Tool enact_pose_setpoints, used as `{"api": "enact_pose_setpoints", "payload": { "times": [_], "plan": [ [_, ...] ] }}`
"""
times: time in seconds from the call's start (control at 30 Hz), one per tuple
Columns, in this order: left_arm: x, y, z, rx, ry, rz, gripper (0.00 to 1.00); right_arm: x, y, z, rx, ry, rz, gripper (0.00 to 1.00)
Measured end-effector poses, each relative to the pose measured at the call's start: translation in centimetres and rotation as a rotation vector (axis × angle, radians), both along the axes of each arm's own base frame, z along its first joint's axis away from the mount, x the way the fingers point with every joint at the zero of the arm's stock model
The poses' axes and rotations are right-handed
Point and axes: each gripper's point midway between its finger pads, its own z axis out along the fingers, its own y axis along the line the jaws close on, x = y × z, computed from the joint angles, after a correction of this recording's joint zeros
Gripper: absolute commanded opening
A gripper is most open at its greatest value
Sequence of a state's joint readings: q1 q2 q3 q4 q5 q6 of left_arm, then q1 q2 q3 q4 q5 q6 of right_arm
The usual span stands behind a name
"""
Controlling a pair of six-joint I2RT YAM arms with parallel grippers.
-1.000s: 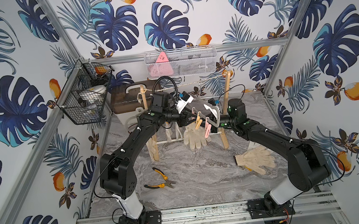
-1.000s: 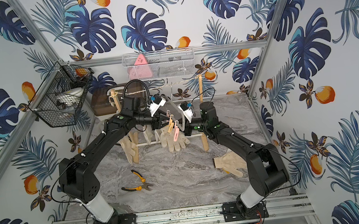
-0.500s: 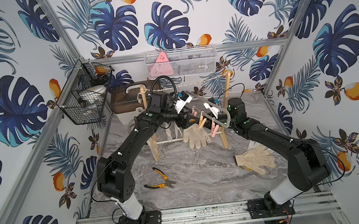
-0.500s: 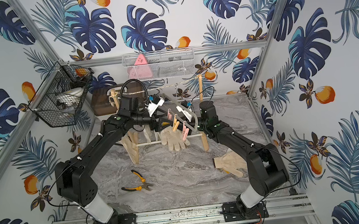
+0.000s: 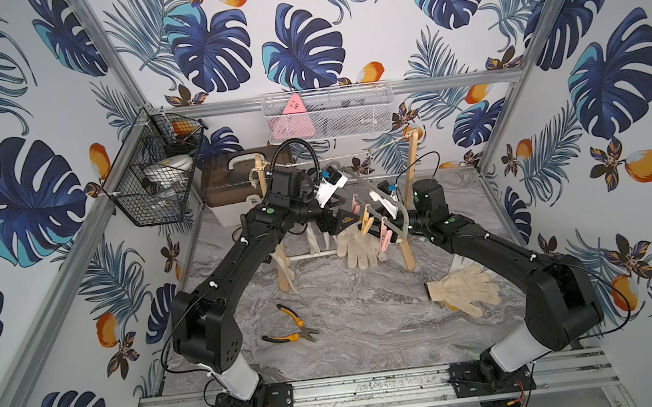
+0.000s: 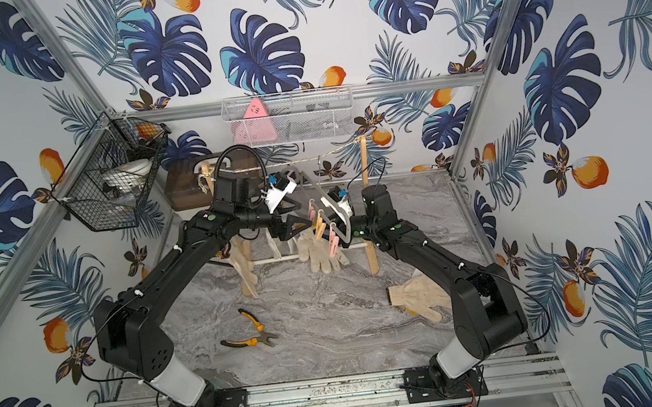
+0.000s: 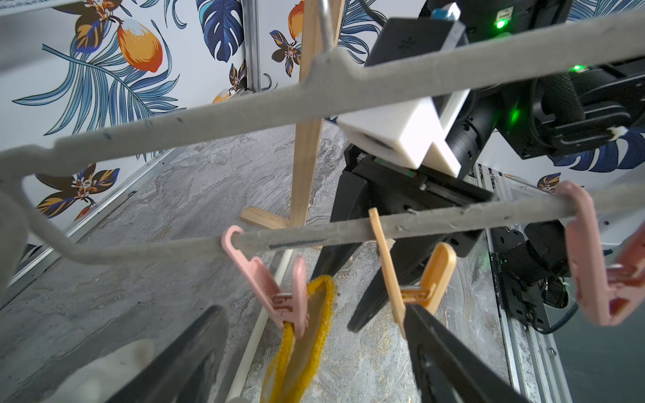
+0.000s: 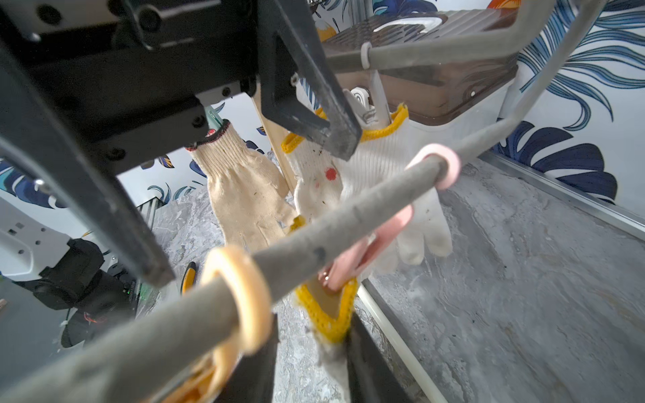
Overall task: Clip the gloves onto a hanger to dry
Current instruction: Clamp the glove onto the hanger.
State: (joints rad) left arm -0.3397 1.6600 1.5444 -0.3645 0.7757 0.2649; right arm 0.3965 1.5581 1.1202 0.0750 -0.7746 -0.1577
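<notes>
Three containers line the back of the cell. Far left, a black wire basket (image 5: 136, 201) hangs from the frame with a white rounded object (image 5: 168, 170) inside, not clear enough to name. Next to it a brown-lidded box (image 5: 230, 182) stands shut on the marbled table (image 5: 372, 333), its contents hidden. On the rear rail a white mesh basket (image 5: 368, 112) holds a pink triangular piece (image 5: 294, 118) and darker bits too small to tell.

A pair of orange-handled pliers (image 5: 291, 313) lies left of centre on the table. Near the left post of the wooden rack (image 5: 407, 253), the right wrist view shows three hanging gloves: one red-black-cuffed glove (image 8: 244, 195) and two yellow-cuffed gloves (image 8: 314, 174). The left gripper (image 7: 310, 308) stands wide open and grips nothing. The grey hanger (image 7: 314, 240) carries three clips on its lower bar: a pink clip (image 7: 279, 289), an orange clip (image 7: 415, 275) and a second pink clip (image 7: 593, 261). The first pink clip bites the yellow cuff of a fourth glove, the clipped glove (image 5: 358, 249), which hangs fingers-down. The right gripper (image 8: 312, 335) has its jaws parted around that cuff, not clamping it as far as the views show. Far right, a heap of gloves (image 5: 466, 291) lies flat on the table beside the right arm, their number unclear
</notes>
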Motion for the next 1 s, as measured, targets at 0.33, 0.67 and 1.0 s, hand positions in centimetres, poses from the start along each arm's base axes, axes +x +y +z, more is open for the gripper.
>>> {"api": "enact_pose_setpoints", "payload": {
  "times": [0.33,0.67,1.0],
  "plan": [
    [-0.4,-0.3,0.0,-0.021,0.013,-0.023,0.84,0.2,-1.0,-0.9,-0.079,-0.019,-0.045,0.61],
    [-1.2,-1.0,-0.3,-0.046,0.055,-0.067,0.84,-0.1,-3.7,-1.3,-0.185,-0.030,-0.168,0.78],
    [-1.2,-1.3,-0.9,-0.049,0.076,-0.083,0.84,0.6,-6.8,-2.0,-0.260,-0.021,-0.294,0.84]
  ]
}}
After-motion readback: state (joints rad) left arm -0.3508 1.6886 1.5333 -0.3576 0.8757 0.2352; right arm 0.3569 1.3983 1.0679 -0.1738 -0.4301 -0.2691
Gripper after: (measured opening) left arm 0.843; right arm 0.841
